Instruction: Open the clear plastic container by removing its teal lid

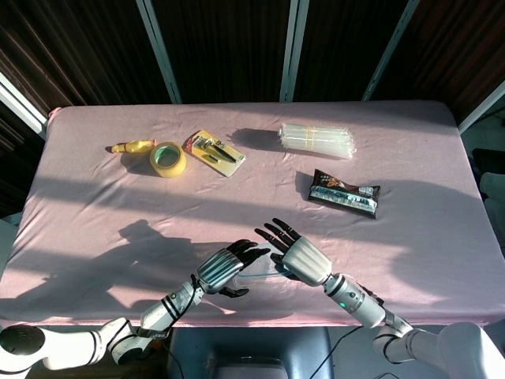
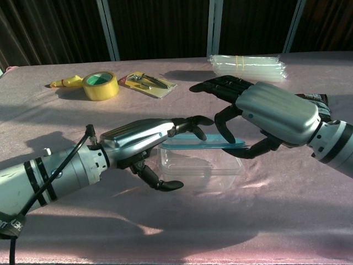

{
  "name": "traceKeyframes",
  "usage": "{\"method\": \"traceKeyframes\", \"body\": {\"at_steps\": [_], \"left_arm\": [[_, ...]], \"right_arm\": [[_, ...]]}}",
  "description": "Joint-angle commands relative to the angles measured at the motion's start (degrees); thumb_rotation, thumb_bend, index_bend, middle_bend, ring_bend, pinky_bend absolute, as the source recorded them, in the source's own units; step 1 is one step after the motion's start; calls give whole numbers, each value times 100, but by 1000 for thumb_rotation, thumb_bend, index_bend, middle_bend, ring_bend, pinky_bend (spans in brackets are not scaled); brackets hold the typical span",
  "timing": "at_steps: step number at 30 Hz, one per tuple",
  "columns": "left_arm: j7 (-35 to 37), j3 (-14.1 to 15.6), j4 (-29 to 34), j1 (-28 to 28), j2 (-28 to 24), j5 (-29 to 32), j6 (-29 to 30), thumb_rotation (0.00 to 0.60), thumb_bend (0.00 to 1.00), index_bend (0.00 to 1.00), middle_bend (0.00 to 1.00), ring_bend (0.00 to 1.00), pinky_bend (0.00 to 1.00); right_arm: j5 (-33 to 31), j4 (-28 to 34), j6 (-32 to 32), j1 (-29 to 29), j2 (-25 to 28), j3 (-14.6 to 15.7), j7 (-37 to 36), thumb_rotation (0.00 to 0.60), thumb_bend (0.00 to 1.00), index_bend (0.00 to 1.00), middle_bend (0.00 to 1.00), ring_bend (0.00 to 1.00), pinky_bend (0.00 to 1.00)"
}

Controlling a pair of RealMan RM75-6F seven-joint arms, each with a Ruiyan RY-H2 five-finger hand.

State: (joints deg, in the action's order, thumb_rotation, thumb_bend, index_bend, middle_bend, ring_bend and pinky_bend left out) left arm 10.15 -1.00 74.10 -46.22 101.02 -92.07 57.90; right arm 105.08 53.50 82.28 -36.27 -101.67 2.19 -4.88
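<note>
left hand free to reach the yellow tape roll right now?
Probably. The left hand sits at the clear container, its fingers open over the teal lid, which only the right hand holds. The tape roll lies far back on the table, with nothing between.

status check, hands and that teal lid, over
Right hand holds teal lid lifted clear of container. Left hand is open over the lid's left end. Nothing in the way.

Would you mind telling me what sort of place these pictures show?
Probably a robot test bench: a table under a pink cloth, dark slatted panels behind, and assorted items like a tape roll and snack packet.
</note>
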Motion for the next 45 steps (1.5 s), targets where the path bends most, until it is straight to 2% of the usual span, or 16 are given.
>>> {"method": "traceKeyframes", "body": {"at_steps": [1, 3, 5, 24, 31, 37, 39, 41, 42, 45], "left_arm": [[48, 7, -28, 1, -43, -20, 30, 600, 273, 0, 92, 3, 39], [65, 7, -17, 7, -84, -6, 28, 600, 276, 0, 25, 0, 20], [66, 10, -7, 19, -126, 10, 30, 600, 276, 0, 0, 0, 10], [182, 82, -35, 88, -252, -398, 602, 600, 276, 0, 0, 0, 13], [145, 42, -65, 145, -434, -325, 670, 600, 275, 0, 0, 0, 9], [215, 17, -218, 246, -548, -186, 715, 600, 275, 0, 0, 0, 8], [257, 21, -284, 291, -569, -143, 731, 600, 275, 0, 0, 0, 8], [309, 40, -362, 345, -593, -95, 738, 600, 275, 0, 0, 0, 7], [329, 50, -392, 368, -602, -78, 740, 600, 275, 0, 0, 0, 6], [396, 81, -460, 428, -641, -58, 763, 600, 276, 0, 0, 0, 3]], "right_arm": [[17, -20, 109, 13, 20, -21, -34, 600, 785, 808, 172, 0, 0], [27, -39, 173, 24, 37, -24, -49, 600, 786, 807, 172, 0, 0], [40, -56, 248, 39, 62, -22, -77, 600, 786, 807, 172, 0, 0], [-115, -44, 503, 265, 553, -60, -28, 600, 786, 807, 176, 0, 0], [-255, -326, 398, 497, 783, 69, -59, 600, 786, 807, 176, 0, 0], [-380, -808, 52, 609, 636, 184, -85, 600, 786, 781, 176, 0, 0], [-438, -947, -200, 616, 543, 221, 86, 600, 785, 702, 176, 0, 0], [-492, -979, -465, 612, 482, 262, 234, 600, 771, 573, 174, 0, 0], [-525, -968, -531, 620, 462, 258, 284, 600, 732, 496, 167, 0, 0], [-625, -829, -697, 651, 490, 244, 423, 600, 530, 272, 118, 0, 0]]}}
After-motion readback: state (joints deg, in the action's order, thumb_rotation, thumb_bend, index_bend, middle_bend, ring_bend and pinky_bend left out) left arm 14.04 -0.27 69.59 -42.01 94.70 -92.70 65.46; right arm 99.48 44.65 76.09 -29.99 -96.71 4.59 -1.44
